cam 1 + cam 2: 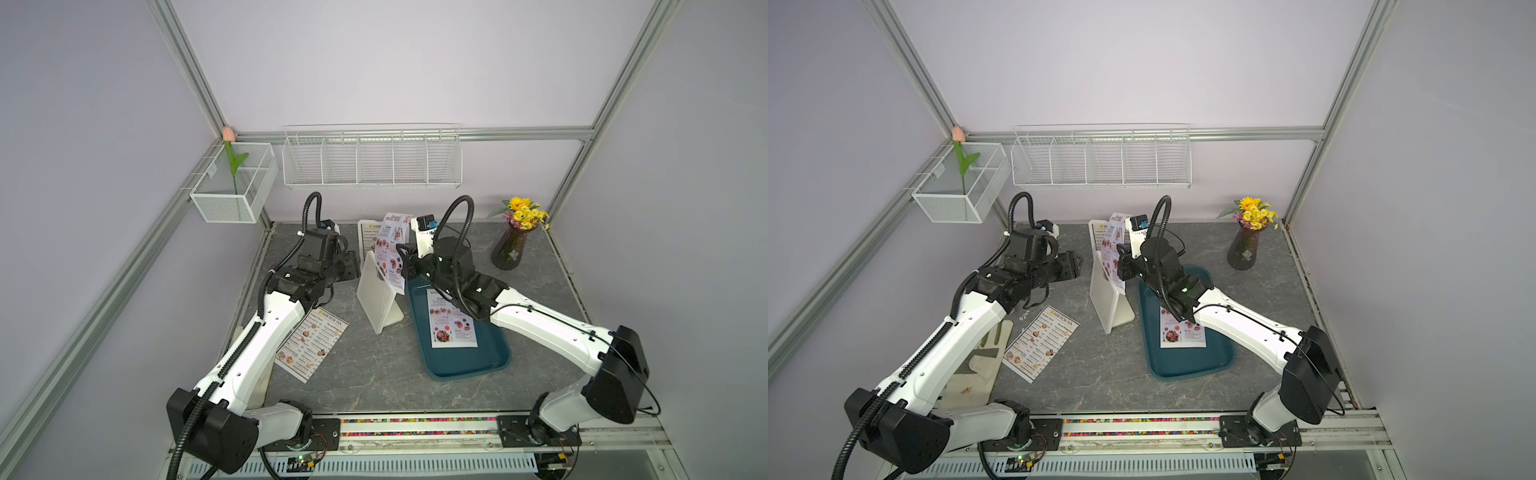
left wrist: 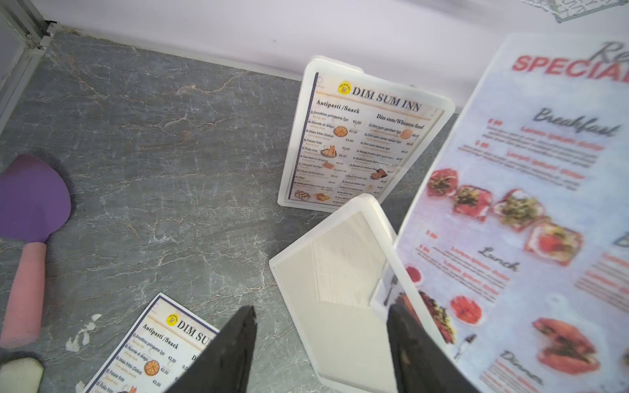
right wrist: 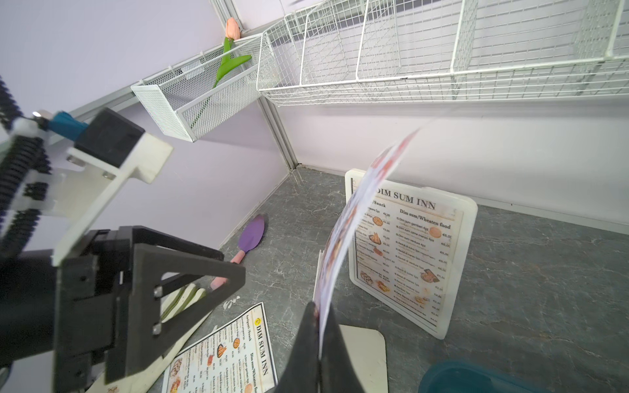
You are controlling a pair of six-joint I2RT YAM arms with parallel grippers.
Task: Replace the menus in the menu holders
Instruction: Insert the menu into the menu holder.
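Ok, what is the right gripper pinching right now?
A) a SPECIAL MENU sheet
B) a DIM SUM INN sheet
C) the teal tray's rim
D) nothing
A: the right gripper is shut on the sheet headed SPECIAL in red, held up off the table, while the loose DIM SUM INN sheet lies flat on it.

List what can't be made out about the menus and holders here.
Held SPECIAL MENU: small print blurred in the left wrist view.
Whether its lower edge is inside the empty holder: overlapped by the holder's rim there.
Tray menu: upper part covered by the right arm in both top views.
Loose DIM SUM INN menu: cut off by the frame edge and left gripper, left wrist view.
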